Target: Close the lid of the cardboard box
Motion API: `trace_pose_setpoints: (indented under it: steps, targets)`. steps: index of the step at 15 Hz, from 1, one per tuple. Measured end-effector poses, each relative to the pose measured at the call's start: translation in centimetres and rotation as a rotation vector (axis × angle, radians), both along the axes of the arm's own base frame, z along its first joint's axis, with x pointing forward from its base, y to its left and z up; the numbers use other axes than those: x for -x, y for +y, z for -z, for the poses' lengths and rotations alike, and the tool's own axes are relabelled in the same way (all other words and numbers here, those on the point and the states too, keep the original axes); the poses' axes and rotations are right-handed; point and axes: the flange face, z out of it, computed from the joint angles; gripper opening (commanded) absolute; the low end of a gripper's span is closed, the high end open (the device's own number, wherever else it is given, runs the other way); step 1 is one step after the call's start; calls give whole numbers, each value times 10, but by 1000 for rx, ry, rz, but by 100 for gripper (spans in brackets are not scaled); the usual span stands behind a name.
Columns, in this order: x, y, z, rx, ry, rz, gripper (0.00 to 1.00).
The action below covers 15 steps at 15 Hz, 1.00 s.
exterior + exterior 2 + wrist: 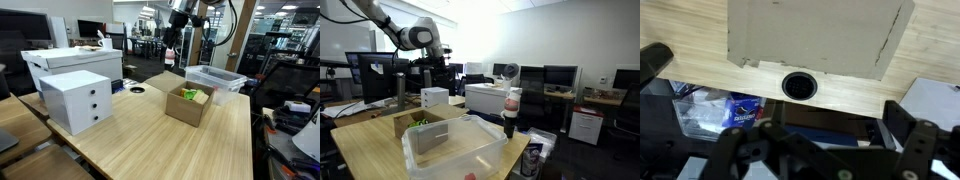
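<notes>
The small brown cardboard box stands open on the wooden table, with a green item inside. It also shows in an exterior view, behind the clear bin. In the wrist view a flat beige-brown panel with dark marks at its edges fills the top. It looks like the box's lid, but I cannot be sure. My gripper hangs high above the table's far edge, well away from the box. It also shows in an exterior view. Its fingers are spread apart and hold nothing.
A white drawer unit stands beside the box, and a clear plastic bin stands behind it. A round cable hole sits near the table's edge. A bottle stands by the bin. Desks and monitors surround the table.
</notes>
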Motion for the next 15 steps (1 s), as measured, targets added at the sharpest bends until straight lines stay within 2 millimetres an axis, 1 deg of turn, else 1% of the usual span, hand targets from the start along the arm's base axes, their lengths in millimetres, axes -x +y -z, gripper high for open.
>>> trace_pose_setpoints:
  steps: [5, 9, 12, 13, 14, 15]
  targets:
    - [-24, 28, 21, -17, 19, 4, 100]
    - [-40, 43, 35, -15, 27, -8, 100]
    - [-53, 50, 45, -8, 31, -12, 100]
    - [-57, 52, 49, -3, 31, -12, 83]
    - [-61, 53, 53, 0, 32, -13, 74]
    - [-65, 55, 57, 3, 33, -13, 70]
